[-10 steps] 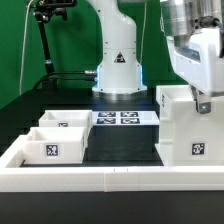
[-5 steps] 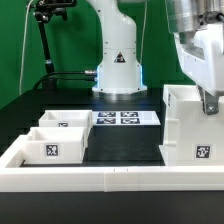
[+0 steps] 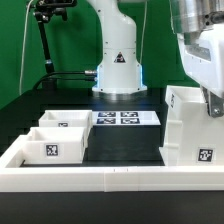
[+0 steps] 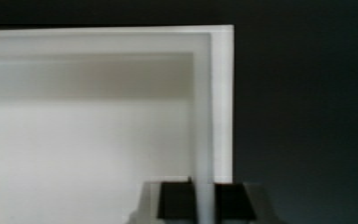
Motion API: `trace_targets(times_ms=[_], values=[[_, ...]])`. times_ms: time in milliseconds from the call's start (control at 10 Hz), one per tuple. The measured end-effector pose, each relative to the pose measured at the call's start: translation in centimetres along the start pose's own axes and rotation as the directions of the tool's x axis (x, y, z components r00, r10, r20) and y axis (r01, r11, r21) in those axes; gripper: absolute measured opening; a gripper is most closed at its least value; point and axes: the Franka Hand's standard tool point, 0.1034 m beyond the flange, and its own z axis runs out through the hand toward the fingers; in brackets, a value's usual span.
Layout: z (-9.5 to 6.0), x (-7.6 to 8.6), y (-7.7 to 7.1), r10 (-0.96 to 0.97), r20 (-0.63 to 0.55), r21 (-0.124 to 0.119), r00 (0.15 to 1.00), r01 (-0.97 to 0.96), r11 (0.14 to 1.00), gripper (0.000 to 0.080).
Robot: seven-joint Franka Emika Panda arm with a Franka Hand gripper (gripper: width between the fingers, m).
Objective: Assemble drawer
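The tall white drawer housing (image 3: 190,125) stands at the exterior view's right, a square tag on its front face. My gripper (image 3: 212,108) is shut on the housing's upper wall edge near its right side. In the wrist view the two dark fingers (image 4: 172,203) pinch the thin white wall (image 4: 211,110) of the housing between them. Two small shallow white trays sit at the exterior view's left: one in front with a tag (image 3: 50,146), one behind it (image 3: 66,122).
The marker board (image 3: 124,118) lies flat in front of the robot base (image 3: 118,80). A long low white border wall (image 3: 110,177) runs along the front and up the left side. The table surface is black.
The gripper and the housing it holds have shifted toward the exterior view's right. The trays and marker board have not moved.
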Motion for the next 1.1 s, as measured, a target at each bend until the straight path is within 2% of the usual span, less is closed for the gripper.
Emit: trace_targets(times_ms=[200, 300, 400, 500, 700, 1100], values=[[0.00, 0.01, 0.00, -0.006, 0.000, 0.000, 1.000, 0.006, 1.000, 0.0038], [0.05, -0.05, 0.05, -0.008, 0.000, -0.001, 1.000, 0.008, 1.000, 0.0112], [0.06, -0.13, 0.07, -0.010, 0.001, -0.001, 1.000, 0.010, 1.000, 0.0266], [0.08, -0.18, 0.08, -0.011, 0.001, -0.001, 1.000, 0.011, 1.000, 0.0266], [0.10, -0.25, 0.11, -0.013, 0.001, -0.002, 1.000, 0.013, 1.000, 0.0586], [0.13, -0.40, 0.15, -0.017, 0.001, -0.002, 1.000, 0.017, 1.000, 0.0648]])
